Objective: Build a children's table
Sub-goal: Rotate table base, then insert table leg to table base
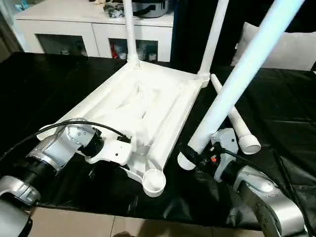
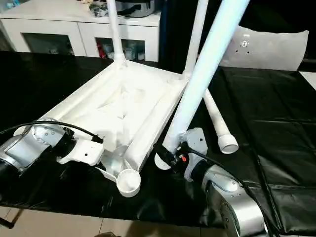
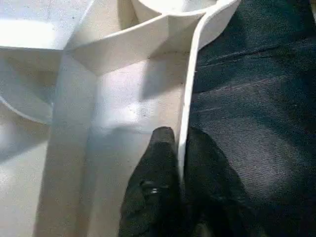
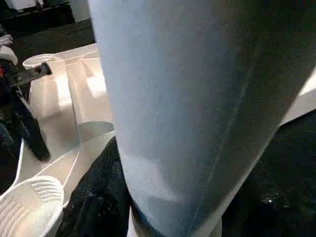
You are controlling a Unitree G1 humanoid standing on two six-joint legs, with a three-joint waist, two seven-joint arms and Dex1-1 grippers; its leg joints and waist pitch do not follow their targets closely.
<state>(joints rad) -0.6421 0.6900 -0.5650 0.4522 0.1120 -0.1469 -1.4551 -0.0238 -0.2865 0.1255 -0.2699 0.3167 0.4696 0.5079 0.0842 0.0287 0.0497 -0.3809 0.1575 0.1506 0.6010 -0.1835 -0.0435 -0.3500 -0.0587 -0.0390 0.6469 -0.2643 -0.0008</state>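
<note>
Third leg going in: the left gripper [image 3: 180,163] pinches the upturned table top's [image 1: 143,106] near rim while the right gripper [image 1: 200,155] clasps a leg [image 1: 237,79], which must meet the empty socket [image 1: 154,181] (two legs [image 1: 129,29] stand beyond).

Silver, rounded forearms [image 1: 52,148] with black ribbed joints – a black cable [image 1: 74,126] loops to each white wrist housing [image 1: 111,150]; fingers [image 3: 153,182] black

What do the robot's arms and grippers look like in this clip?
Both forearms are silver, rounded metal shells: the left arm has a ribbed black joint and a thin black cable looping over it to a white wrist plate. The right arm carries a black cable and a small red detail near its white bracket. The left fingers are black.
</note>
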